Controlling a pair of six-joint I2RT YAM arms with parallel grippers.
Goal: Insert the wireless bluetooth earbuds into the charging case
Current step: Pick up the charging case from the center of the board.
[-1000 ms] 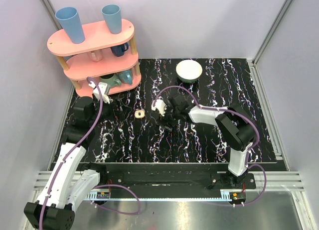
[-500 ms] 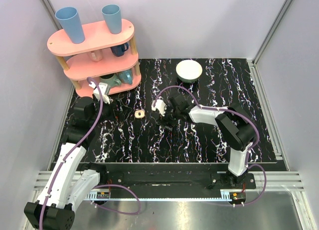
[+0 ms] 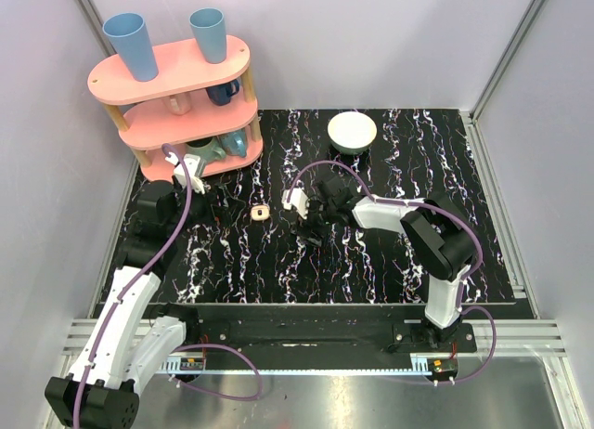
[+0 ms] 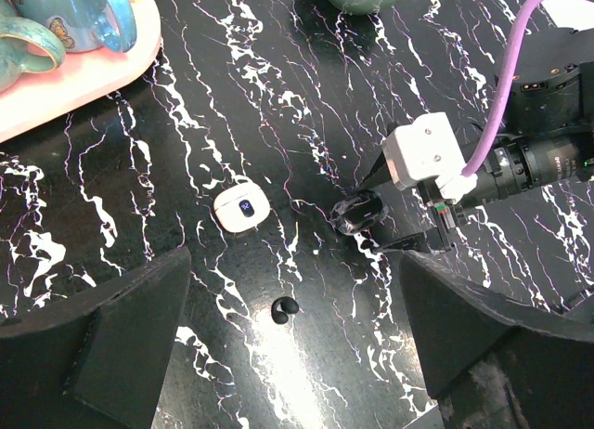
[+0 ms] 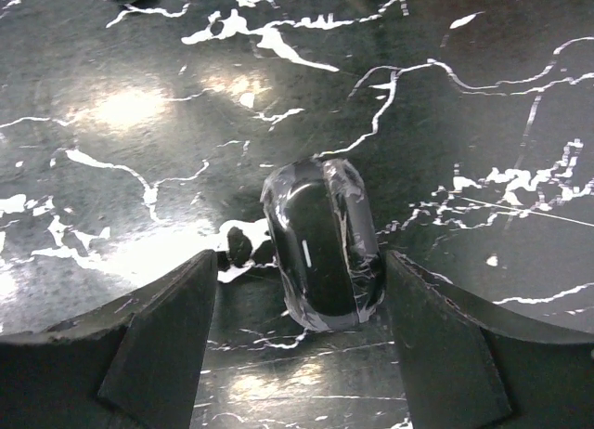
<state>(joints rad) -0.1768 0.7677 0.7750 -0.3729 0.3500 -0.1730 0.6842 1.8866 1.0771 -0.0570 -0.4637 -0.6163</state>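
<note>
Where the right gripper [image 5: 299, 262] sits low over the black marbled table [image 3: 390, 262], its jaws stand well apart. A black, film-wrapped oval object [image 5: 320, 234] lies on the table between them, not clamped. To its near left lies a small black object [image 4: 284, 307]. Slightly farther sits the charging case [image 4: 241, 209] – flat on the table, apart from both grippers. The left gripper [image 4: 295, 262] gapes wide, holding nothing. Farther still – a white bowl [image 3: 353, 132] and, far left, a pink shelf [image 3: 167, 76].
</note>
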